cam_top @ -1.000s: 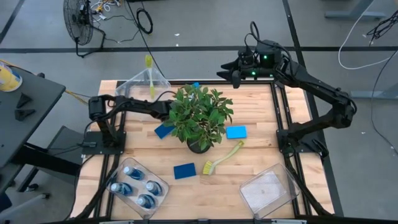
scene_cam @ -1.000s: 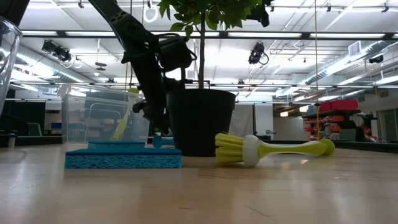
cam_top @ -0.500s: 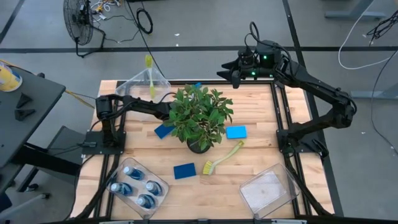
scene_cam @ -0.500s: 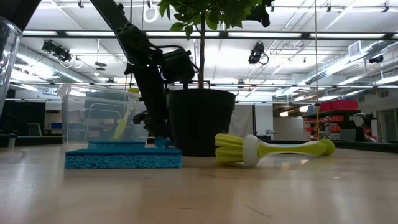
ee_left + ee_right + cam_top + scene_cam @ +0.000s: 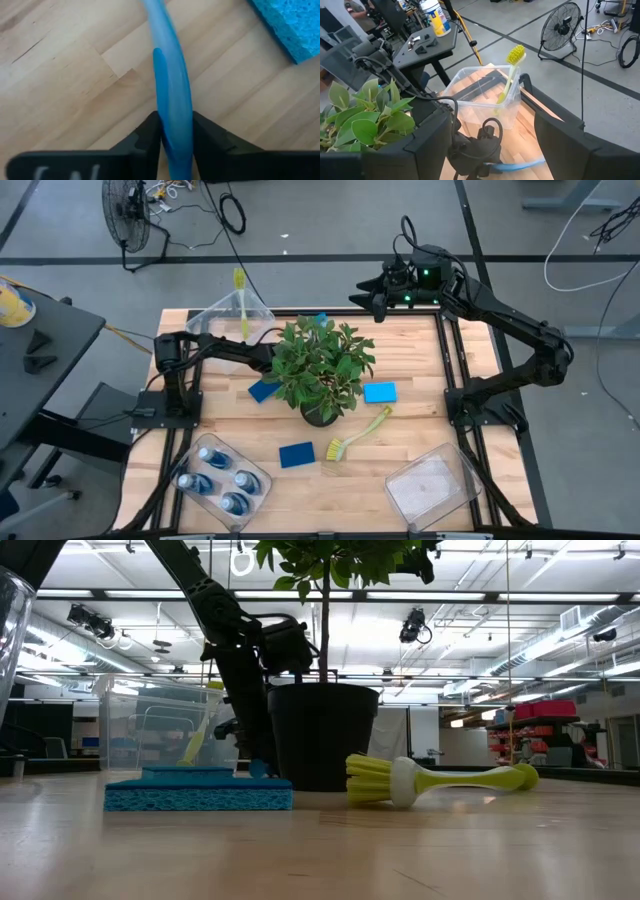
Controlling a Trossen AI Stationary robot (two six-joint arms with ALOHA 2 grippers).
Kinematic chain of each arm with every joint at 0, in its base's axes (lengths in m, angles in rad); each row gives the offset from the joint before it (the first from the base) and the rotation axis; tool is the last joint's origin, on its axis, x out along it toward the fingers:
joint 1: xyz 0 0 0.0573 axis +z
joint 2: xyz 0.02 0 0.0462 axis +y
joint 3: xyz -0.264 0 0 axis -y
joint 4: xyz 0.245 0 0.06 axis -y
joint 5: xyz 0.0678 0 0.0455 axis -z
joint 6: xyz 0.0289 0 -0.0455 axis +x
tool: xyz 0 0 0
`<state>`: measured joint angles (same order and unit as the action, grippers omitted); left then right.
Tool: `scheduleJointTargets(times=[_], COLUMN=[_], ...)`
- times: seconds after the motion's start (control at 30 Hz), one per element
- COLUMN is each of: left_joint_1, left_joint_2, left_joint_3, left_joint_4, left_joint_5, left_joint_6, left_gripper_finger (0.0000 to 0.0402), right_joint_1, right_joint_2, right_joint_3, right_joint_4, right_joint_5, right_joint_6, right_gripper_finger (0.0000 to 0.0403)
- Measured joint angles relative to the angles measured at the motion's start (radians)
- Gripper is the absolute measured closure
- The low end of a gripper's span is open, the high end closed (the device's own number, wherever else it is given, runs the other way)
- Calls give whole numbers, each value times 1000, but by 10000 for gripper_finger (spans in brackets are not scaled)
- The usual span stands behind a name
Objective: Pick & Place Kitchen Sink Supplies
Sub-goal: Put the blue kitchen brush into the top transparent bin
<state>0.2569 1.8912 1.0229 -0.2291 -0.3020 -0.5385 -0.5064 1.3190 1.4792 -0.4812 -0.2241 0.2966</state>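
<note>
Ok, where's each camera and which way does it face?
High view: overhead, straight down on the table; both arms show.
Low view: table level, facing the plant pot; left arm beside it.
Left wrist: down at the wood; left gripper pinches a thin blue item.
Right wrist: toward the clear bin holding a brush; open right gripper frames it.
Shared: high and right wrist both see that bin.

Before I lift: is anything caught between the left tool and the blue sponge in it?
Nothing visible. The left tool has its fingers directly against both faces of the sponge, with bare table and another blue sponge around. The potted plant is close beside, not between.
</note>
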Motion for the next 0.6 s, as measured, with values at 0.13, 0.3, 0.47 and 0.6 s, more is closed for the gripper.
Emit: scheduleJointTargets(times=[0.13,0.3,0.47,0.6], left_joint_1=[-12,-26,-38,-39], left_joint_2=[-8,-22,-25,-25], left_joint_3=[0,27,88,148], left_joint_4=[-1,-28,-105,-205], left_joint_5=[7,30,6,-39], left_joint_6=[1,1,11,75], left_gripper_finger=[321,321,321,321], right_joint_1=[0,0,0,0], right_joint_2=[0,0,0,0], right_joint_3=[0,0,0,0], right_joint_4=[0,-2,-8,-8], right_joint_5=[0,0,0,-1], right_joint_6=[0,0,-2,-3], right_gripper_finger=[117,117,117,117])
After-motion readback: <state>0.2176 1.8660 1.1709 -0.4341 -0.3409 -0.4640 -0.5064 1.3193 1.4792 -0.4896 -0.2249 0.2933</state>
